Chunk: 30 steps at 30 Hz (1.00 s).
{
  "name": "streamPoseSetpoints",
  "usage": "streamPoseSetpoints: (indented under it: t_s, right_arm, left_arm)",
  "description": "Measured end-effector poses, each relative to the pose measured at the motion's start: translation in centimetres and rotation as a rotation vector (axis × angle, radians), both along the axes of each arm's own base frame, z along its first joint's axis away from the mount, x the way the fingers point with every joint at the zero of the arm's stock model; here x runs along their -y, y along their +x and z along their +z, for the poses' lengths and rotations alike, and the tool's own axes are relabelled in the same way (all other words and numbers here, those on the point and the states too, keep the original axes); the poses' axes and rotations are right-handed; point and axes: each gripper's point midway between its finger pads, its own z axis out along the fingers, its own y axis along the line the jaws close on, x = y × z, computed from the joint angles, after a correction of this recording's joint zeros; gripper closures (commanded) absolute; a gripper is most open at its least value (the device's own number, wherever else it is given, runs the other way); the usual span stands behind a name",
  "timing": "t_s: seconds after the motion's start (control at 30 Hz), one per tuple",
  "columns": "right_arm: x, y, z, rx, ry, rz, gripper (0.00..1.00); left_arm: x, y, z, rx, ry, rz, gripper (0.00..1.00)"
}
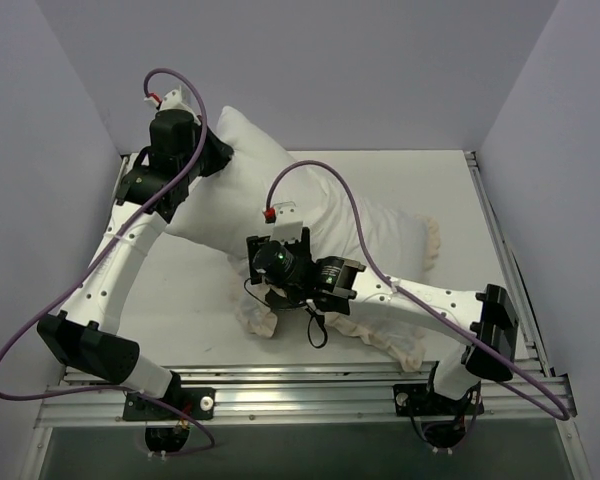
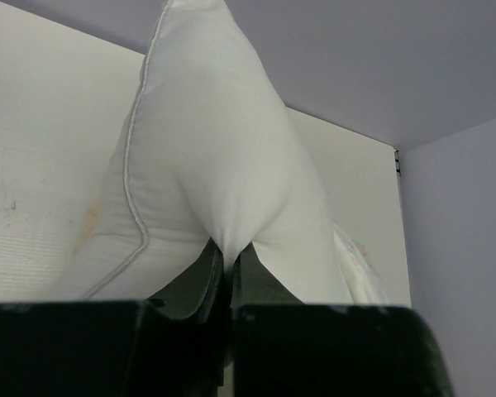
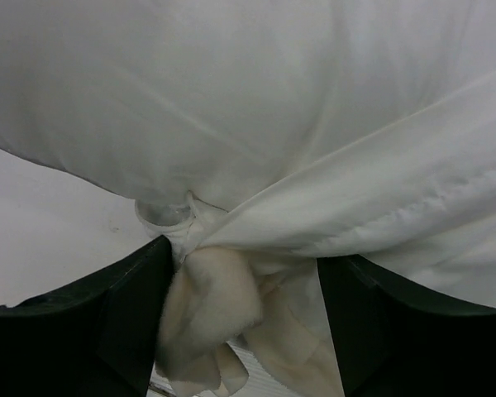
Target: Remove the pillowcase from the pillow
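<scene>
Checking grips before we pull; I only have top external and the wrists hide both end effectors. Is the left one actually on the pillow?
Observer: Yes. The left wrist view shows the left end effector shut on a corner of the pillow, with the fabric pinched between its jaws.
Operator: Right side?
Observer: The right end effector is open. The cream ruffled edge of the pillowcase is bunched between its jaws but not clamped.
Operator: Any grey face showing there?
Observer: None in the right wrist view, only white and cream fabric.
</scene>
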Motion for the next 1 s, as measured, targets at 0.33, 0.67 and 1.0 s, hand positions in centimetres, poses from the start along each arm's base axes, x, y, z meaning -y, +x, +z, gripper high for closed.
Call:
streamPoseSetpoints:
  t_s: [0.33, 0.67, 1.0]
  right_arm:
    - [1.9, 1.1, -5.3, -0.070, -0.043, -0.039, 1.00]
    - [22.0, 8.4, -10.0, -0.169, 0.143, -0.455, 1.00]
    - [23.4, 8.0, -10.3, -0.246, 0.190, -0.358, 0.83]
  left_arm:
    - [-2.2, 0.1, -1.2, -0.059, -0.003, 0.015, 0.98]
    - [-8.0, 1.7, -0.6, -0.207, -0.196, -0.005, 0.98]
    - [-8.2, -1.4, -5.7, -0.303, -0.345, -0.079, 0.98]
